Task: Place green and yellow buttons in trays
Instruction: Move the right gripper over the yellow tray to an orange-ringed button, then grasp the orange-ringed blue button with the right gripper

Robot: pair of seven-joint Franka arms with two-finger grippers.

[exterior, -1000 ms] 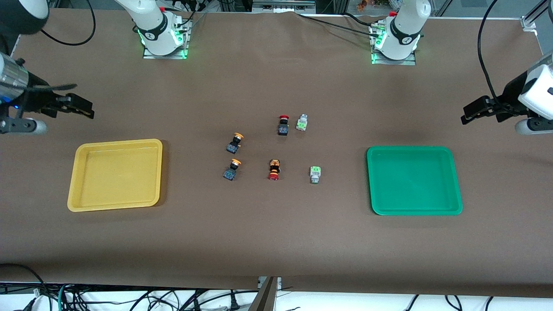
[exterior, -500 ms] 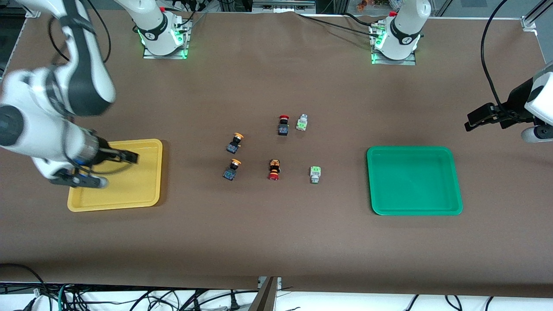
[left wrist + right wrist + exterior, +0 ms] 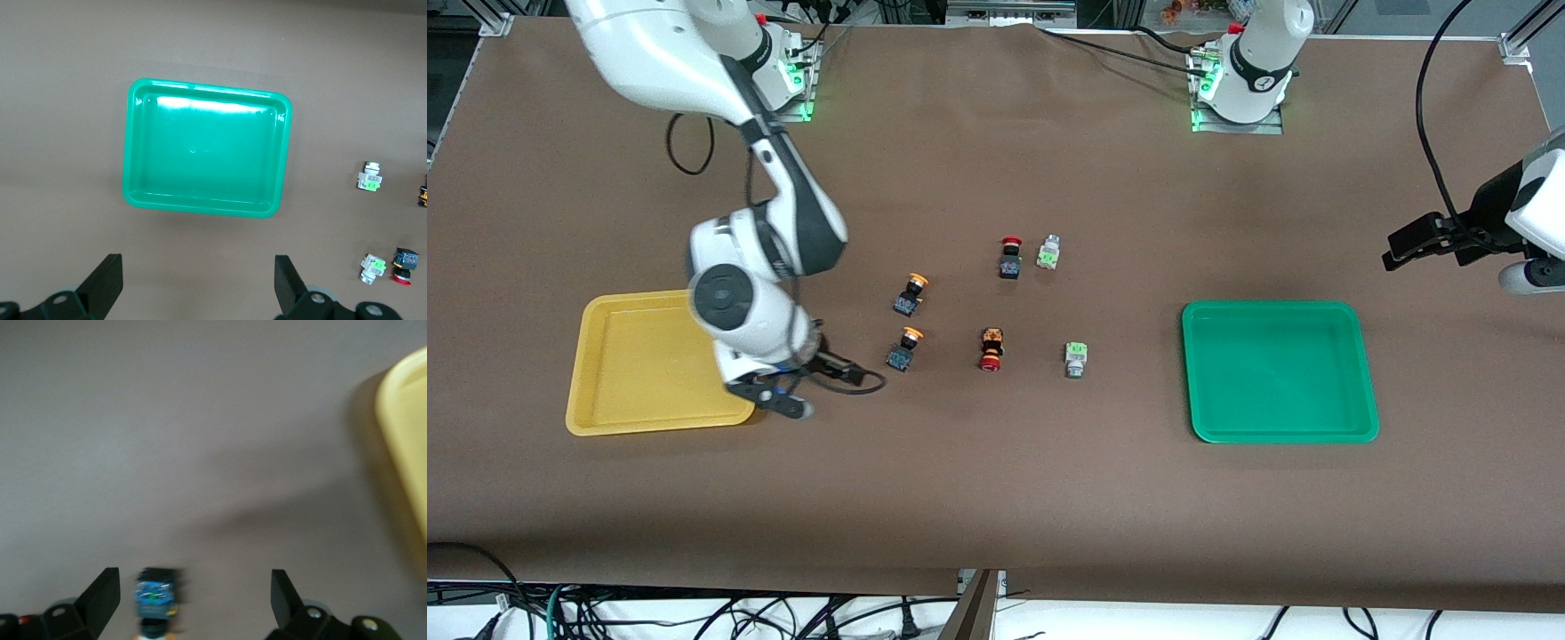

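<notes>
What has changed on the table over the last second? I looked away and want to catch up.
The right gripper swept from the table's edge across the yellow tray to just short of the nearer yellow button, open, holding nothing. The left gripper drew back slightly toward its end, above the green tray, and waits open. All six switches and both trays stayed put.

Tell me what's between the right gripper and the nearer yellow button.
Nothing: in the front view only bare brown table separates the right gripper, open, from the nearer yellow button. The right wrist view shows that button ahead of the open fingers.
</notes>
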